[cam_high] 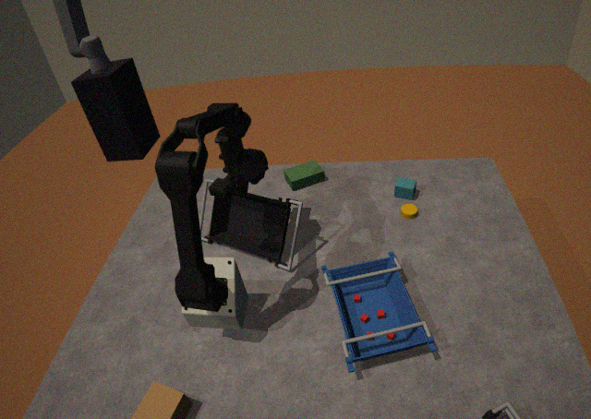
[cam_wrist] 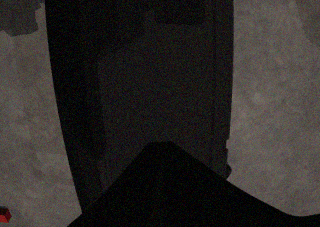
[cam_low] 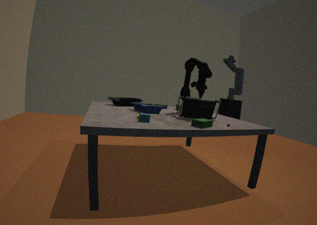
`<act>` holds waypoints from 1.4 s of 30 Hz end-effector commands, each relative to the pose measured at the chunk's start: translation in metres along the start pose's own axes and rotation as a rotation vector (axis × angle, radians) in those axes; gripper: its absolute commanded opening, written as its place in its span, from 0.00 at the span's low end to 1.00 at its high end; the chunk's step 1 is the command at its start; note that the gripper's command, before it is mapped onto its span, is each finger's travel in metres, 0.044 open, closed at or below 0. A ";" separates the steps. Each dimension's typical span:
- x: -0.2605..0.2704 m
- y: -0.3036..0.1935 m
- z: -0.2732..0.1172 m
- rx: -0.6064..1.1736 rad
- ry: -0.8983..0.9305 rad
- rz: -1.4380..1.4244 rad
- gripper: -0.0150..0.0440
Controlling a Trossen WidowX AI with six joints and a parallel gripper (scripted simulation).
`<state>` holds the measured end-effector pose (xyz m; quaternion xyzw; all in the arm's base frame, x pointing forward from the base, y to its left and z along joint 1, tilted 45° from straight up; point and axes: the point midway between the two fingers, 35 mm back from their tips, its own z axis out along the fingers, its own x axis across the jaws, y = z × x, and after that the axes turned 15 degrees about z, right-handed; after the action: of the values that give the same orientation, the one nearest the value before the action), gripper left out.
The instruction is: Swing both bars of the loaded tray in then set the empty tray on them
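Observation:
The blue tray (cam_high: 410, 305) (cam_low: 151, 109) stands level, with several red blocks (cam_high: 380, 314) inside. Its far bar (cam_high: 365, 275) and near bar (cam_high: 386, 331) lie across its top. The empty black tray (cam_high: 255, 226) (cam_low: 198, 108) (cam_wrist: 160, 87) is tipped up on a long side, its open side facing the top camera. Its bars, one at the right end (cam_high: 296, 235) and one at the left end (cam_high: 205, 209), are swung outward. My gripper (cam_low: 200, 97) (cam_wrist: 160, 153) is shut and empty, above the black tray; any contact cannot be told. The arm hides part of the tray in the top view.
A green block (cam_high: 304, 174) (cam_low: 202, 123), a teal block (cam_high: 404, 188) (cam_low: 144, 118) and a yellow disc (cam_high: 409, 210) lie towards the far edge. A loose red block (cam_low: 228, 124) (cam_wrist: 5, 215) lies near the green one. Another dark tray (cam_low: 125, 101) and a tan block (cam_high: 157, 401) are also there.

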<state>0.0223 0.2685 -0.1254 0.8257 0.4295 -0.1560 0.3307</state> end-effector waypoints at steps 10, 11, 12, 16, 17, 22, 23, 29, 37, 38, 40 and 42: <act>0.000 0.001 0.028 -0.001 -0.001 -0.004 0.25; 0.001 0.000 0.028 -0.001 -0.001 -0.004 0.25; 0.003 0.000 0.028 -0.001 -0.001 -0.004 0.25; 0.008 -0.002 0.027 -0.001 -0.001 -0.004 0.25; 0.010 -0.002 0.027 -0.001 -0.001 -0.004 0.25; 0.017 -0.004 0.027 -0.001 0.000 -0.004 0.25; 0.018 -0.005 0.027 -0.001 0.000 -0.004 0.25; 0.027 -0.007 0.027 0.000 0.001 -0.003 0.25; 0.037 -0.010 0.026 0.000 0.001 -0.003 0.25; 0.038 -0.011 0.026 0.000 0.001 -0.003 0.25; 0.038 -0.011 0.023 0.000 0.001 -0.003 0.25; 0.038 -0.011 0.013 0.000 0.001 -0.003 0.25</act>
<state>0.0355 0.2794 -0.1656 0.8257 0.4286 -0.1574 0.3312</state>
